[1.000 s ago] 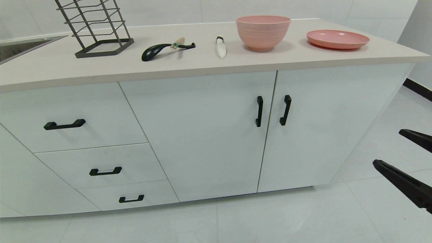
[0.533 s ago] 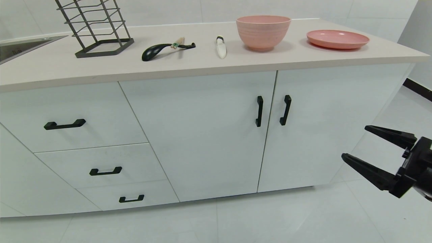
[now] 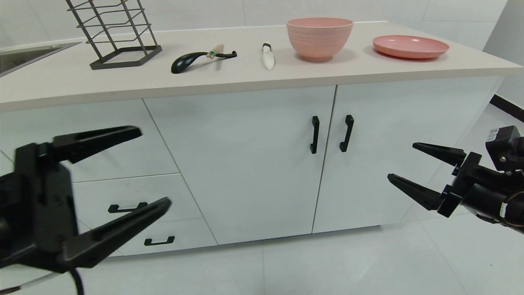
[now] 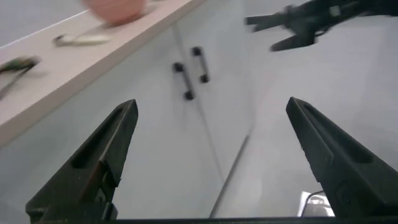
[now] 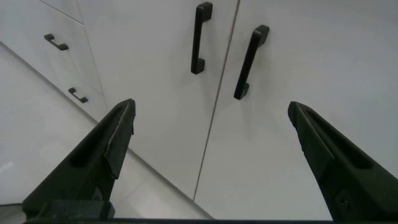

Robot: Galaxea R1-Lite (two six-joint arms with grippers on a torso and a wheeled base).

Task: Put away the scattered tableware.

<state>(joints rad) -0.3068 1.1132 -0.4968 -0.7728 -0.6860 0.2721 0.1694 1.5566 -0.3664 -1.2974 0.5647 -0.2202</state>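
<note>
Line-up time: hovering the left pincer low in front of the drawers, spread wide and gripping nothing. Holding the right pincer at much the same height, off to the outer side of the door handles, also gaping and carrying nothing.

Finding every piece of tableware well above and beyond both pincers, up on the table. Spotting the pink bowl above and inward of the right pincer, and the pink plate near the bowl, almost straight up from that pincer. Picking out the white utensil between the two pincers' lines. Then catching the black spoon with chopsticks touching its handle, up beyond the left pincer. Noting the wire rack higher again on the left pincer's side, probably standing ready for the plate.

Judging nothing put away yet. Reading the wide spread as readiness, whether for a thick bowl rim or a door handle, hard to say which. Expecting a lift to table height first, and worrying about that shallow plate rim slipping.
</note>
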